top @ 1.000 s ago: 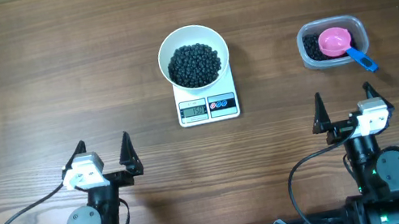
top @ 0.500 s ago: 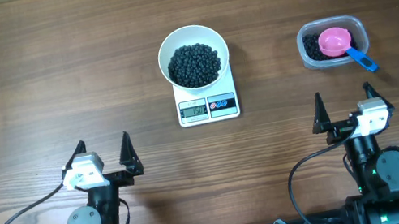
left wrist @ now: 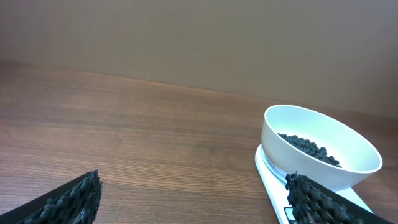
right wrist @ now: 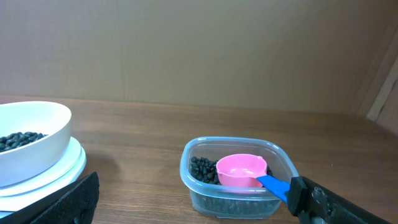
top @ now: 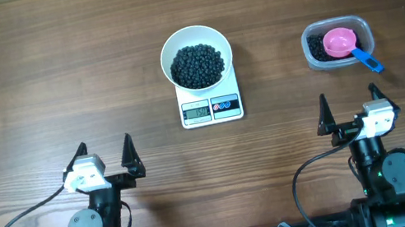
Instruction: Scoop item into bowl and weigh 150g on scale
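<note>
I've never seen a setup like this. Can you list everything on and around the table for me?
table: one, brown wood grain, under everything
scale: one, white, square, middle of the table, display facing the arms
bowl: one, white, round, standing on the scale
black beads: many, glossy black, a heap in the bowl and more in the tub
tub: one, clear plastic, to the right of the scale
scoop: one, pink cup with a blue handle, lying in the tub with the handle over its rim
left gripper: one, black fingers on a white body, near edge, open and empty
right gripper: one, same colours, near edge below the tub, open and empty
</note>
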Robot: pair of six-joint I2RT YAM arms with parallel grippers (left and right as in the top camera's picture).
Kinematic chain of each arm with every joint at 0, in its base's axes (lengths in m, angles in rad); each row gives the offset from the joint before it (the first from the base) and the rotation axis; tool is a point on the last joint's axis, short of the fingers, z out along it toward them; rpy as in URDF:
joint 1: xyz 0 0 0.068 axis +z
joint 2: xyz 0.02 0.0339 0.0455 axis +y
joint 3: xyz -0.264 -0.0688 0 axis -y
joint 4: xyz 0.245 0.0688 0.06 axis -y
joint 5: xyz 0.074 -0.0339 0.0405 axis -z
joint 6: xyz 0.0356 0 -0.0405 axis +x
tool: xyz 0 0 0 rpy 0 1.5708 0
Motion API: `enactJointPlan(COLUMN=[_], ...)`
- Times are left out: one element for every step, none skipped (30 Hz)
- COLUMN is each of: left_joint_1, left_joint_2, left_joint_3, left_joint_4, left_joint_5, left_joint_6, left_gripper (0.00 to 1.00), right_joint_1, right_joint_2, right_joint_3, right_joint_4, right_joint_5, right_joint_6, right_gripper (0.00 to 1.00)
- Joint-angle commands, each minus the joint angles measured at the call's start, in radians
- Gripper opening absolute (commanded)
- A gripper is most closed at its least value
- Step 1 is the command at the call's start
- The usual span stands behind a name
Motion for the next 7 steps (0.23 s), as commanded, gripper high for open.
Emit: enactJointPlan(left_joint_1=[-0.003, -0.003, -0.003, -0.003, -0.003, -0.003, -0.003], left_joint_2=[-0.011, -0.011, -0.011, -0.011, -0.011, -0.011, -0.011], left_joint_3=[-0.007, -0.007, -0.007, -0.007, -0.007, -0.007, -0.007], left_joint_4=[-0.001, -0.001, -0.001, -0.001, -0.001, -0.001, -0.001], left_joint_5=[-0.01, -0.01, -0.01, -0.01, -0.01, -0.01, -0.01], left_joint_6=[0.02, 0.02, 0.02, 0.02, 0.02, 0.02, 0.02], left_gripper=[1.0, 1.0, 1.0, 1.0, 1.0, 1.0, 1.0], right_joint_1=[0.006, 0.006, 0.006, 0.006, 0.006, 0.006, 0.006], right_joint_2=[-0.01, -0.01, -0.01, -0.01, -0.01, -0.01, -0.01], right_joint_3=[-0.002, -0.002, -0.002, -0.002, -0.002, -0.002, -0.002], right_joint_4=[0.001, 0.001, 0.001, 0.001, 0.001, 0.001, 0.001], right_joint_5=[0.006, 0.006, 0.006, 0.006, 0.006, 0.006, 0.006], right_joint_6=[-0.013, -0.013, -0.013, -0.013, -0.013, -0.013, -0.013], right_gripper=[1.0, 1.0, 0.99, 1.0, 1.0, 1.0, 1.0])
